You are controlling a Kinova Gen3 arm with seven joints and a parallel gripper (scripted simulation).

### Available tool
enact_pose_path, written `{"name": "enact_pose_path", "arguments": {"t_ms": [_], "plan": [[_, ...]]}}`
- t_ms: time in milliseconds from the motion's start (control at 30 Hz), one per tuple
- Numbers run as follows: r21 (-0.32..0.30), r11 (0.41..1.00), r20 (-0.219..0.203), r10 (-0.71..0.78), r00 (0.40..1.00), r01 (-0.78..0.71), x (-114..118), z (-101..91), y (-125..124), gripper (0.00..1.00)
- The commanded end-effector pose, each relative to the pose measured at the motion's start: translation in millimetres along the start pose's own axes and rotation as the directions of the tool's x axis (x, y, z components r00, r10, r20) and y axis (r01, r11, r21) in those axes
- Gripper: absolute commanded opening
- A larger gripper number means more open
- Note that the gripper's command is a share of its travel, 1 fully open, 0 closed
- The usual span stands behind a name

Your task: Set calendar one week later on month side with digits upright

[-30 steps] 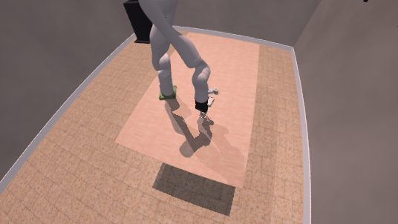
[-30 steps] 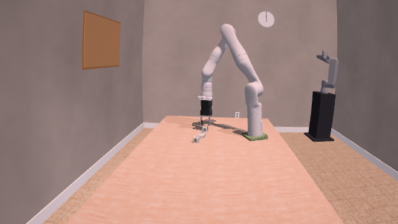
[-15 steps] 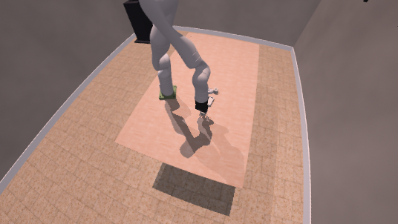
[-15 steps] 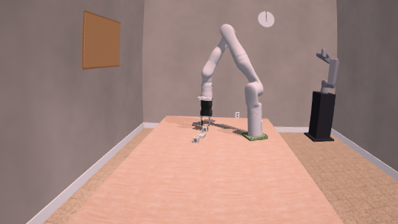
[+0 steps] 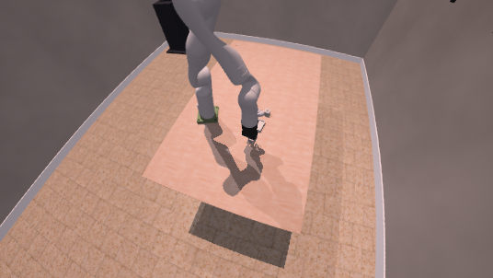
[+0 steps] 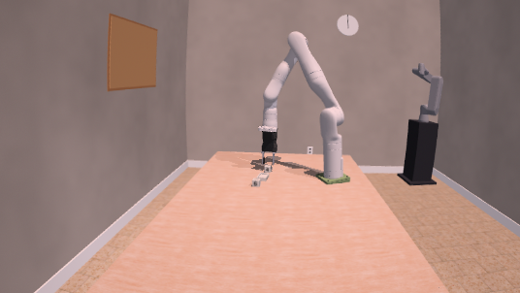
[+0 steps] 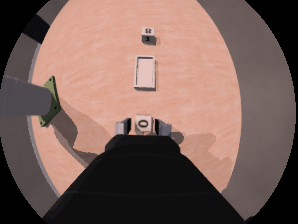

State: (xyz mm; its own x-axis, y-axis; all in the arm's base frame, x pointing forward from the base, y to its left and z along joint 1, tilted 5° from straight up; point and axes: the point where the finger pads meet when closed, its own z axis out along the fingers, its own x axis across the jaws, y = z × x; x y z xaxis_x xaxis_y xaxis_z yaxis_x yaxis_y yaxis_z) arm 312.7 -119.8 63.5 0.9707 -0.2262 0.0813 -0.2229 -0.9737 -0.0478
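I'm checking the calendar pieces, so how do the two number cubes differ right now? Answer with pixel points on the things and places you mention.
The near cube [image 7: 144, 123] shows a 0 on top and sits between the open gripper's [image 7: 143, 127] fingers; the far cube [image 7: 148, 31] shows an 8 on top, with no fingers around it. They lie at opposite ends of the tray [image 7: 137, 75]. Both are pale cubes with dark markings, outside the tray.
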Motion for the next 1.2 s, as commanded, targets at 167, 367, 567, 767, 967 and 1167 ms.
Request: {"name": "enact_pose_path", "arguments": {"t_ms": [167, 367, 567, 767, 967, 1167], "plan": [[-0.001, 1.0, -0.001, 0.0, 1.0, 0.0, 0.4, -0.4, 0.1, 0.9], [-0.001, 1.0, -0.001, 0.0, 1.0, 0.0, 0.4, -0.4, 0.1, 0.9], [-0.001, 1.0, -0.001, 0.0, 1.0, 0.0, 0.4, 0.2, 0.1, 0.9], [-0.001, 1.0, -0.001, 0.0, 1.0, 0.0, 0.4, 6.0, 0.1, 0.9], [-0.001, 1.0, -0.001, 0.0, 1.0, 0.0, 0.5, 16.5, 0.2, 0.9], [-0.001, 1.0, -0.001, 0.0, 1.0, 0.0, 0.5, 23.3, 0.2, 0.9]]}}
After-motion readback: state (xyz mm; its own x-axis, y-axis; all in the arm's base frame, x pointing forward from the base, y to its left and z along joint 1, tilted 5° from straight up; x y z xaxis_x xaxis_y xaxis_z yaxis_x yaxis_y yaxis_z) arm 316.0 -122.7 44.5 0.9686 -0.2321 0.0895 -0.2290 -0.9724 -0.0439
